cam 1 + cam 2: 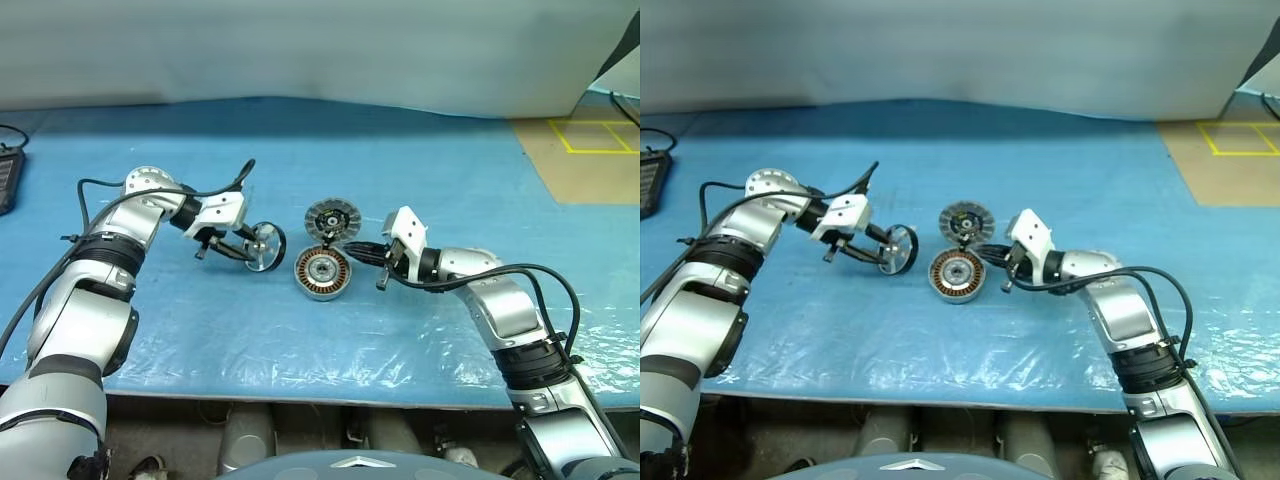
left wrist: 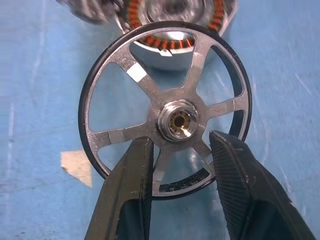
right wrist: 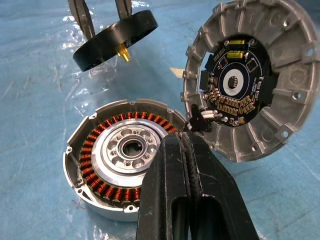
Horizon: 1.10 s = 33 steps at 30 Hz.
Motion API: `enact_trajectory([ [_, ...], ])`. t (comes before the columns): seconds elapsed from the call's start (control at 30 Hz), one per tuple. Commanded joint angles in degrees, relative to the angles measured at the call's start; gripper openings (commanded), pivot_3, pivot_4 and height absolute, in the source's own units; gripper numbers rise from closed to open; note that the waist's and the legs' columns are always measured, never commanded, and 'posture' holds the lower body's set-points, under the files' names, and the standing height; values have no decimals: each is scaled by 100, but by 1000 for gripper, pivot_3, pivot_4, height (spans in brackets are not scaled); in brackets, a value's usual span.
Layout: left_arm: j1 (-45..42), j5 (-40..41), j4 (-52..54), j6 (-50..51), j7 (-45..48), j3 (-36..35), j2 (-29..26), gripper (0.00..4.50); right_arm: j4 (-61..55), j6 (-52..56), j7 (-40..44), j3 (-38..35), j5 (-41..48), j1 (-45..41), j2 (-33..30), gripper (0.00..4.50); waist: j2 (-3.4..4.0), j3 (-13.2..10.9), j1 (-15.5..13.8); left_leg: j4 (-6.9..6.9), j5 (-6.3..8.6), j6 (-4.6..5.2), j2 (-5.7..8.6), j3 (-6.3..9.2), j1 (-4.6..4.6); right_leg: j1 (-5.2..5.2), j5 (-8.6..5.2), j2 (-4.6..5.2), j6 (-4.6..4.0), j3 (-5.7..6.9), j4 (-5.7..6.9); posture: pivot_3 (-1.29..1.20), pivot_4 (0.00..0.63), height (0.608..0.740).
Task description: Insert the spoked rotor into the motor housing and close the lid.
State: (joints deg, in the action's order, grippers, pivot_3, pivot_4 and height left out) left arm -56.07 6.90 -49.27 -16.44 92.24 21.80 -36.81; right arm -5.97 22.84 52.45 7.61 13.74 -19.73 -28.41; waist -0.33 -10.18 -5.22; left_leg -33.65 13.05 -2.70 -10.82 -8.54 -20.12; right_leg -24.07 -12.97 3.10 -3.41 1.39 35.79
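So far: nothing fitted yet.
Left fingers [image 2: 177,165]: gripped the rotor [image 1: 265,246], held off the desk [image 1: 450,160] beside the housing [image 1: 322,272].
Right fingers [image 3: 186,165]: pressed together, holding nothing, at the housing's rim.
Lid [image 1: 331,218]: propped up behind the housing.
Left to do: insert rotor, close lid.

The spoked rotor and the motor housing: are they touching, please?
Apart. The right wrist view shows the spoked rotor held clear of the motor housing, blue table cover between them.
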Motion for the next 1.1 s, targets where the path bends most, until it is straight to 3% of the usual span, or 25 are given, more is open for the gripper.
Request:
enact_trajectory([
  [0.03, -85, 491, 283, 306, 26, 200, -86, 1391, -231, -93, 84, -200, 200, 142, -118, 0, 0, 0, -22, 0, 0, 0, 0, 0, 0, 0, 0, 0, -1, 0, -1, 0, 150, 740],
  [0.37, -180, 850, 490, 666, 26, 578, 282, 1391, 58, -1043, 314, -348, 453, 473, 101, 0, -1, -1, -27, 0, 0, 0, 1, 0, -5, 0, -4, 0, -6, 0, -2, 0, 150, 740],
  [1.1, -789, 678, -184, 582, 26, 977, 1062, 1391, 4, -895, 292, -256, 424, 759, 53, 0, -6, -4, -29, 1, 0, 2, 13, 1, -10, 1, 7, -4, 12, 2, -7, 0, 150, 740],
])
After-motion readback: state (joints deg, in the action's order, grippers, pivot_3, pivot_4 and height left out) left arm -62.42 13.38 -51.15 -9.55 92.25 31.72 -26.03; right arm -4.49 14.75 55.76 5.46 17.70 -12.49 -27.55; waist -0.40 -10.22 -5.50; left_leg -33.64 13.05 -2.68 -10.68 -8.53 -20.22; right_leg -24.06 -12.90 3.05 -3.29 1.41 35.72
